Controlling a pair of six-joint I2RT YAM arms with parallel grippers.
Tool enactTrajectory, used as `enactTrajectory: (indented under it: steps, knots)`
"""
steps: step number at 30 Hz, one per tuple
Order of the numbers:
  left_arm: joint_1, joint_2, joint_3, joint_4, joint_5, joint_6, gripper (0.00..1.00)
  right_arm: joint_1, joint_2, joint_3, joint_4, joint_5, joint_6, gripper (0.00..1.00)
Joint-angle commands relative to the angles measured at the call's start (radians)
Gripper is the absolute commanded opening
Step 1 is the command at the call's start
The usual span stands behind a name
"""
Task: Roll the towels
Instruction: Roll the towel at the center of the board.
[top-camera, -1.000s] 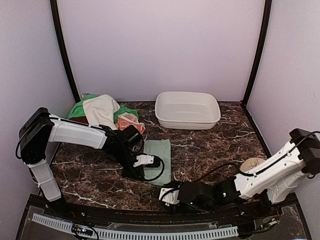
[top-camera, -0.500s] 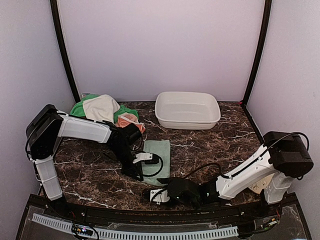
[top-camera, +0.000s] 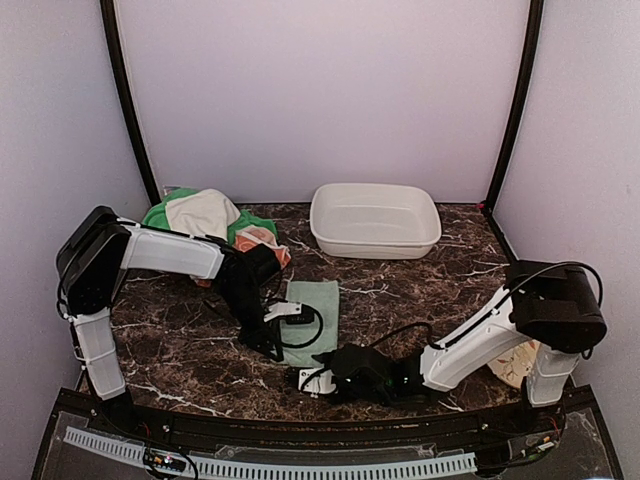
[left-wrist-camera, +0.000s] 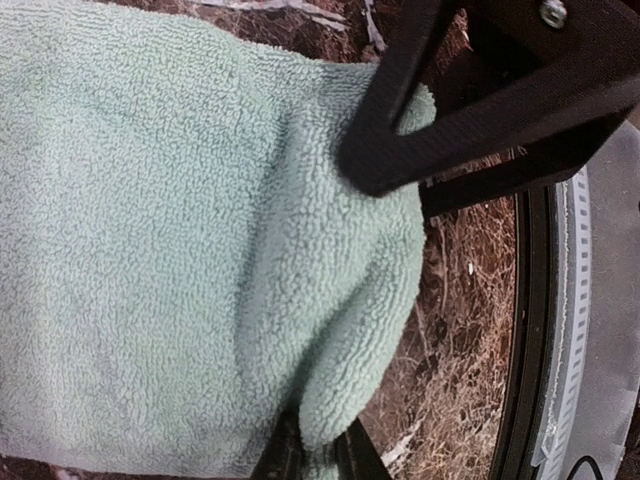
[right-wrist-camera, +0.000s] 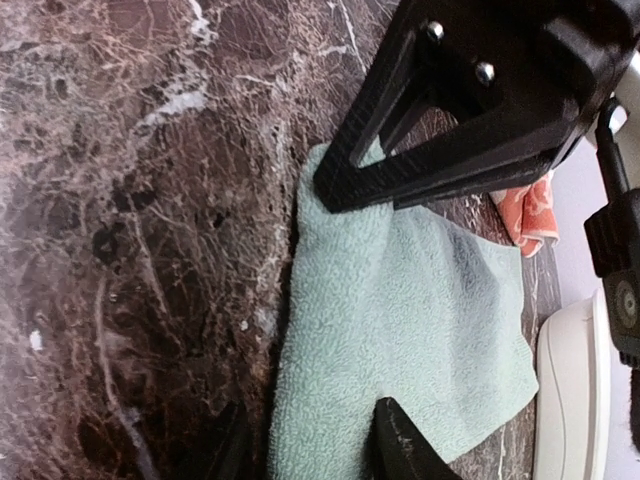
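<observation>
Here the small sage-green towel lies spread on the dark marble table, a little left of the middle and nearer the front edge than the back, its long side running front to back. Its looped terry pile is plain and pale. In the left wrist view the towel is mostly flat, but its edge is pushed up into a soft rounded ridge.

The left gripper sits low at the towel's left edge. Its fingers are nearly closed, with the ridge running between them. Whether they actually pinch the cloth cannot be told.

The right gripper is down by the front edge of the table at the towel's near end. From its wrist camera the fingers are apart and straddle the near corner of the towel, which looks slightly thickened along that side.

In the back left corner are a bright green towel, a cream-white towel and an orange patterned towel, heaped loosely. A white plastic basin stands along the back edge, right of centre.
</observation>
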Motion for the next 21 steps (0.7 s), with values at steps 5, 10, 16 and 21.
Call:
enactTrajectory:
  steps: [5, 10, 16, 21]
  knots:
    - [0.009, 0.022, 0.040, -0.072, 0.036, 0.034, 0.14, -0.060, 0.062, 0.034, 0.056, -0.058, 0.058, 0.38]
    - [0.017, 0.038, 0.067, -0.097, 0.040, 0.042, 0.14, -0.090, 0.079, 0.034, 0.007, -0.100, 0.121, 0.26]
    - [0.062, -0.059, -0.007, 0.016, 0.030, -0.004, 0.32, -0.098, 0.033, 0.030, -0.086, -0.183, 0.246, 0.00]
    - [0.096, -0.283, -0.218, 0.260, -0.023, -0.044, 0.41, -0.114, -0.008, 0.049, -0.177, -0.303, 0.346, 0.00]
